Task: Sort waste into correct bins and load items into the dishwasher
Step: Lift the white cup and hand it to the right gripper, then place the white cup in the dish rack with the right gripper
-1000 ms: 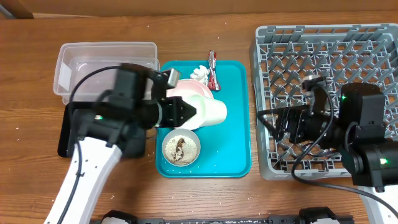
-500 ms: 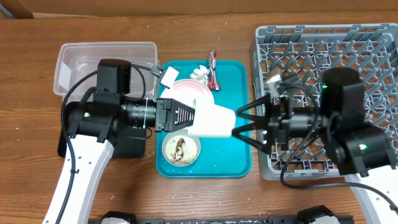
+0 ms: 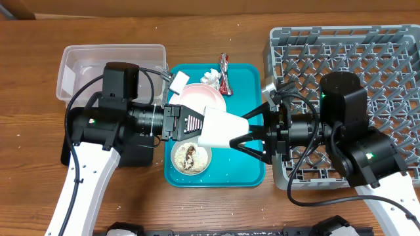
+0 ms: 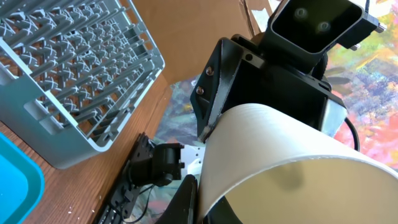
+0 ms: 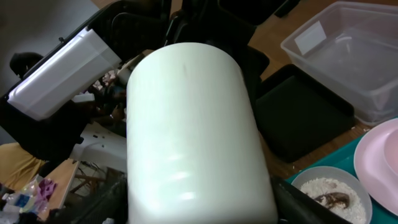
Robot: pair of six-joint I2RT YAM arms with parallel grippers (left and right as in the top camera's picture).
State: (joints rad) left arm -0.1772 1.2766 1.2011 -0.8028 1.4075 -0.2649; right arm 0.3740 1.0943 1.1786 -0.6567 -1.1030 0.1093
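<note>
In the overhead view, the cup [image 3: 222,128] was held on its side above the teal tray [image 3: 252,98], between the two arms. The left gripper [image 3: 197,123] was clamped on its rim end. The right gripper [image 3: 237,130] was spread wide, one finger on either side of the base end; whether they were touching could not be told. The rack [image 3: 367,52] lay behind the right arm.

From the left wrist, the cup [image 4: 273,155] was seen mouth-on, hollow and thin-walled. It was judged light and stiff, though the rim might chip if knocked against the rack [image 4: 68,68].

From the right wrist, the cup [image 5: 193,137] filled the middle of the frame, its wall smooth and glossy. It was judged slippery. A hold across the round body, well back from the closed end, was thought safer than a tip pinch. The tub [image 5: 348,56], black tray [image 5: 305,118], bowl [image 5: 329,193] and plate [image 5: 379,162] were seen below.
</note>
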